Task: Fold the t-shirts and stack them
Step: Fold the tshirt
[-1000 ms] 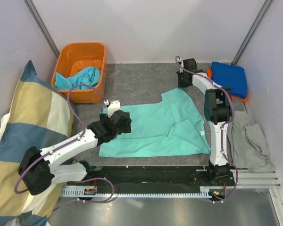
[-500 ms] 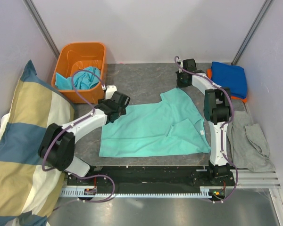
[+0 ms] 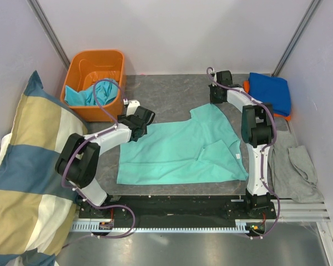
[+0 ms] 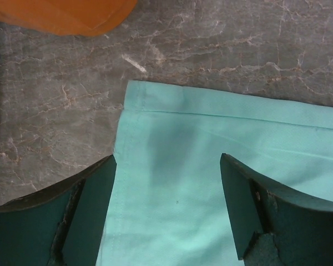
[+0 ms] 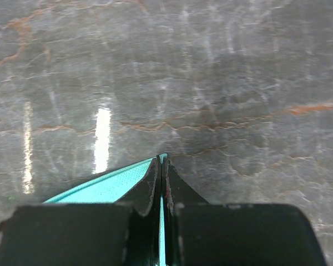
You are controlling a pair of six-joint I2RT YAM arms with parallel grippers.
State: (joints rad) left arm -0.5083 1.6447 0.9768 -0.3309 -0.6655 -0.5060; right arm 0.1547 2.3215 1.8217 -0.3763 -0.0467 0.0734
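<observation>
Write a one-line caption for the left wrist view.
Open left fingers over a corner of the mint-teal t-shirt on the grey table, orange bin nearby.

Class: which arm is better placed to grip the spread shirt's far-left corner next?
Left. The left gripper hangs open over that mint-teal t-shirt corner; the right gripper is shut on its far-right edge.

I am pressing my right gripper [image 5: 161, 160] tight, its two dark fingers [image 5: 147, 191] meeting flat and pinching a thin edge of the mint-teal t-shirt [image 5: 108, 187]. The cloth is lying on the grey marbled table [image 5: 222, 83], where a glare streak [image 5: 102, 138] is shining.
</observation>
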